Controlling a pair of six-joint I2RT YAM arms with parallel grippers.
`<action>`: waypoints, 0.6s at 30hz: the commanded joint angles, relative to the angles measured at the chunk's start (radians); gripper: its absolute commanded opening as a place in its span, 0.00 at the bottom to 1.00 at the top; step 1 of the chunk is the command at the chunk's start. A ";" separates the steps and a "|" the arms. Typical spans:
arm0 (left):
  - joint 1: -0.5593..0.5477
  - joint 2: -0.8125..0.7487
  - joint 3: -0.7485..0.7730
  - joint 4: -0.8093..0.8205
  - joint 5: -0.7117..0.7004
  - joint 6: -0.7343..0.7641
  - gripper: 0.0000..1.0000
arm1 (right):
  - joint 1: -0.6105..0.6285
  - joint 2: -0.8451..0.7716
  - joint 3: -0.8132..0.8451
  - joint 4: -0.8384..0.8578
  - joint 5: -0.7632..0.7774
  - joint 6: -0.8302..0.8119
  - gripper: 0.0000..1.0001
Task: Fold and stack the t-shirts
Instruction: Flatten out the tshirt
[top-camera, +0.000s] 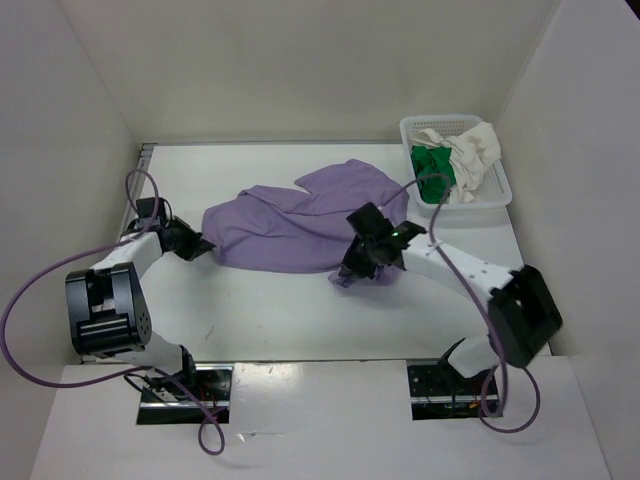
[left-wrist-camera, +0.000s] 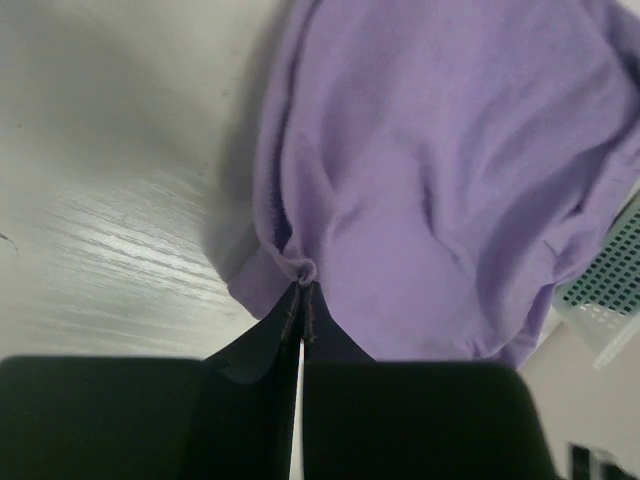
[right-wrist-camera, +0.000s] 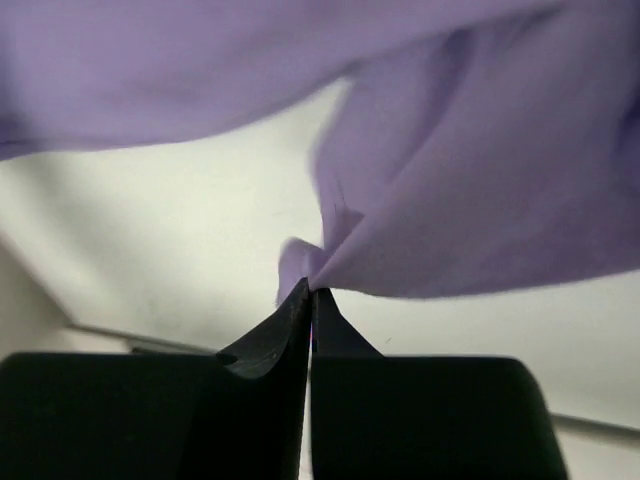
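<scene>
From above, the lavender t-shirt (top-camera: 300, 225) lies rumpled across the middle of the tabletop (top-camera: 270, 320). The left gripper (top-camera: 198, 245) is at its left edge and the right gripper (top-camera: 352, 268) at its near right edge. A white mesh basket (top-camera: 503, 190) in the far right corner holds the green t-shirt (top-camera: 434, 168) and the white t-shirt (top-camera: 476, 150), bunched together.

The left wrist view shows that gripper closed, pinching a fold of lavender hem.

The right wrist view shows its gripper clamped on a lavender corner, with the tabletop behind.
</scene>
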 joint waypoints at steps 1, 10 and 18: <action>-0.012 -0.085 0.118 -0.042 0.019 0.035 0.00 | -0.049 -0.223 0.155 -0.161 0.090 -0.122 0.00; 0.055 -0.183 0.592 -0.111 0.218 -0.052 0.00 | -0.413 -0.323 0.803 -0.384 0.159 -0.499 0.00; 0.226 -0.183 1.093 -0.224 0.320 -0.138 0.00 | -0.391 -0.163 1.468 -0.374 0.164 -0.559 0.00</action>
